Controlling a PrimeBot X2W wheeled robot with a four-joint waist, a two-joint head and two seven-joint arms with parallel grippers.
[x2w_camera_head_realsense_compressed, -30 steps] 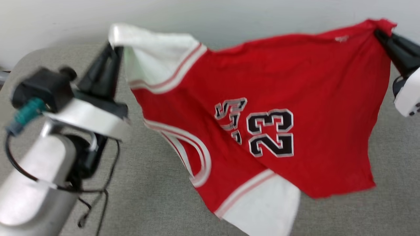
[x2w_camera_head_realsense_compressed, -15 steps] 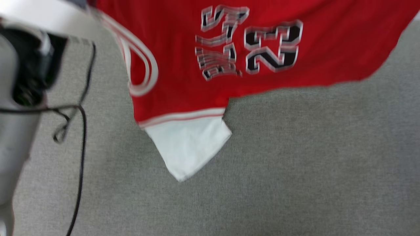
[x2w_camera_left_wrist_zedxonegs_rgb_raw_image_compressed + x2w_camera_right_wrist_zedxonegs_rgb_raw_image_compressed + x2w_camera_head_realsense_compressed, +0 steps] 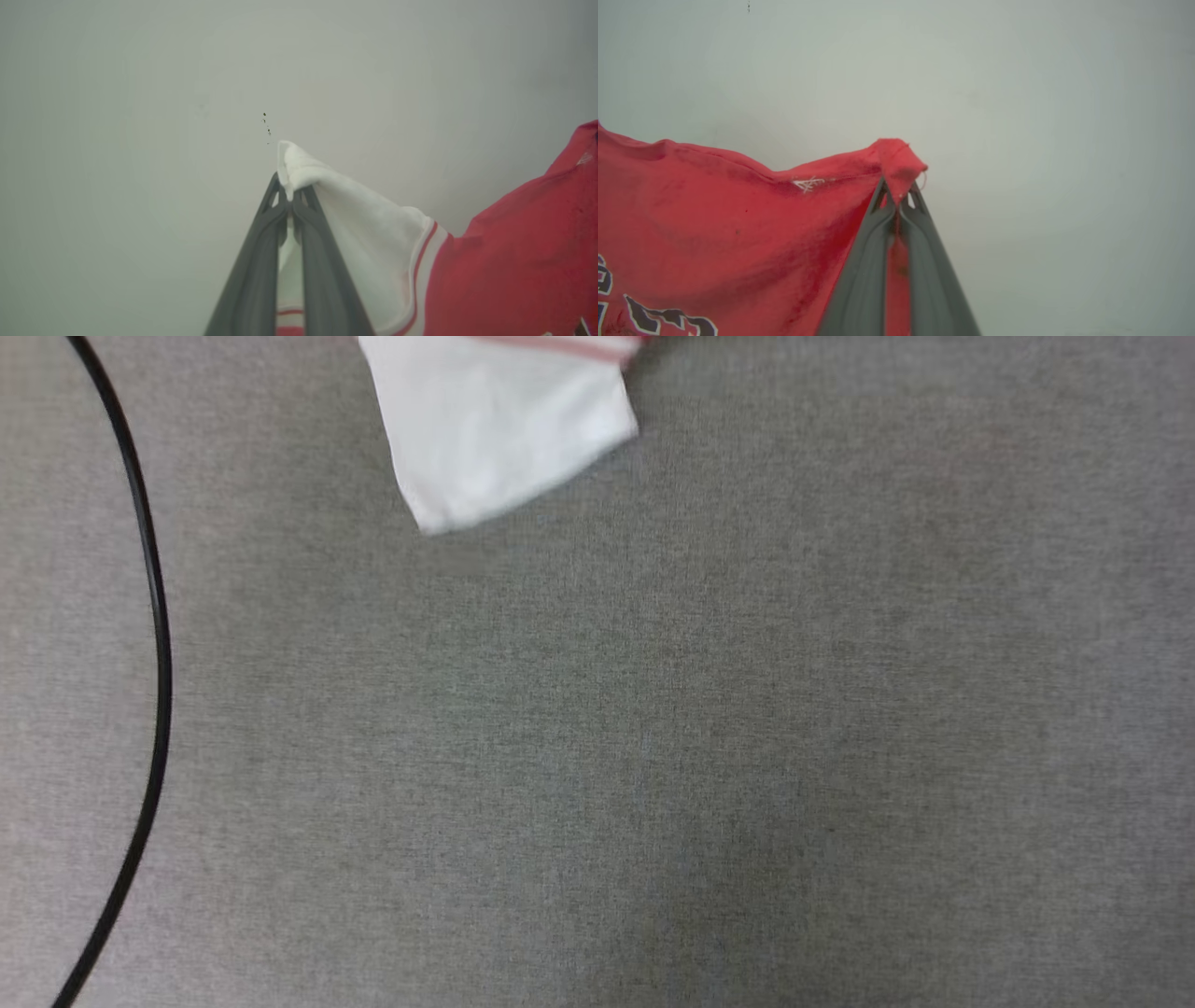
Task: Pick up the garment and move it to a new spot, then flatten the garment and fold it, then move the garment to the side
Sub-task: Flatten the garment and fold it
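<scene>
**While the shirt hangs in the air, all the folding is yet to come**

Since both grippers are pinching the shirt (image 3: 714,210) and holding it up, the pick-up looks done. The move to a new spot is, by my judgement, under way. The left gripper (image 3: 290,186) is closed on the tip of a white sleeve (image 3: 355,210), with a fold of cloth bunched above its fingertips. The right gripper (image 3: 899,193) is clamped on a red corner near a small white stitched mark, again with a tuft poking out past the tips. From each grip the shirt sags away toward the other arm, and part of the lettering is in sight at the lower left of the right wrist view. In the head view a second sleeve (image 3: 504,420), white with striped trim, dangles in at the top edge. Whether it touches the surface below I cannot tell. Nothing is laid down yet, so setting the shirt down, flattening it, folding it and shifting it aside all remain.

The surface (image 3: 653,756) is a grey woven cloth, flat and plain. A black cable (image 3: 154,644) curves down its left side, well apart from the second sleeve. Both wrist views face a pale wall (image 3: 140,93), marked by a few dark specks (image 3: 266,126) just above the left gripper's tips.
</scene>
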